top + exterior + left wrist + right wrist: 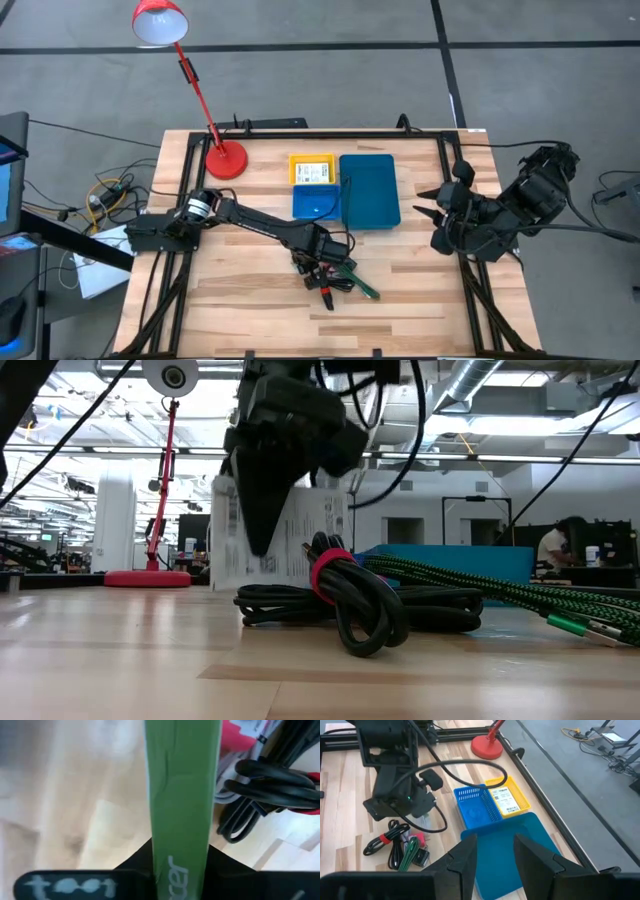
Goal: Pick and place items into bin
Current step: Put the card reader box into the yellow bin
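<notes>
The left end effector is down on the worktop among the loose items, its fingers clamped on the edge of a flat green-spined box — in the low view the box's white labelled face stands upright, which suggests a lift toward the bin. A black cable bundle and green cord lie just beside it. The right end effector waits partly apart, holding nothing, to the right of the teal compartment — clear of the working arm.
</notes>
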You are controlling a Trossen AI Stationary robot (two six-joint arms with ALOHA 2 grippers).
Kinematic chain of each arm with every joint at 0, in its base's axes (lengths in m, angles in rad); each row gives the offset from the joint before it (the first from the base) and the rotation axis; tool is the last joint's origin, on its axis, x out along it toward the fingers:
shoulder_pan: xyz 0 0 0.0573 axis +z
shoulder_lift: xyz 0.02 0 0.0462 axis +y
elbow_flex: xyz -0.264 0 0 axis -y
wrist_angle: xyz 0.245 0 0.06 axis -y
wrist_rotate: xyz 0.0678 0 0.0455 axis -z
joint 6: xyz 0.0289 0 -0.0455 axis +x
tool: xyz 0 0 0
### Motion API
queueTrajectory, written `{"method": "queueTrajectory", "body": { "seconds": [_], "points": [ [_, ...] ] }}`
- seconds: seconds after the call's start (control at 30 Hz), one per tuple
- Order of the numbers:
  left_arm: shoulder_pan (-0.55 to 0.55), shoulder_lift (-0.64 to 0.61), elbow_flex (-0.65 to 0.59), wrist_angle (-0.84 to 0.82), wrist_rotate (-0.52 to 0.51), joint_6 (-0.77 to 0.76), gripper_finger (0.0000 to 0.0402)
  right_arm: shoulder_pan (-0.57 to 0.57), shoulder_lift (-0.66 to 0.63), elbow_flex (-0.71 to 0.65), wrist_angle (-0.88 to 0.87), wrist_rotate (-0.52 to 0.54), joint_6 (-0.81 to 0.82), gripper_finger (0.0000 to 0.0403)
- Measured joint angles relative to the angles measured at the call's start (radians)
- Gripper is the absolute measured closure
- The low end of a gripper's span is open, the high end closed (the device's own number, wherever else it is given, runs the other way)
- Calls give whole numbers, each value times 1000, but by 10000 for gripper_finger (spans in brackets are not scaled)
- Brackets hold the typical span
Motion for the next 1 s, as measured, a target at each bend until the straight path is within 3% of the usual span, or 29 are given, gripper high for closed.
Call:
{"method": "queueTrajectory", "body": {
  "seconds": [0.27,0.5,0.6,0.77,1.0],
  "points": [
    [0,-2,153,-147,-144,47,364,0,0,0,0,0,0,280],
    [34,-2,296,-359,-387,111,345,0,0,0,0,0,0,280],
    [64,-4,335,-370,-478,176,351,0,0,0,0,0,0,280],
    [142,-9,370,-371,-492,319,363,0,0,0,0,0,1,280],
    [275,-9,371,-371,-522,504,349,0,0,0,0,0,2,280]
  ]
}}
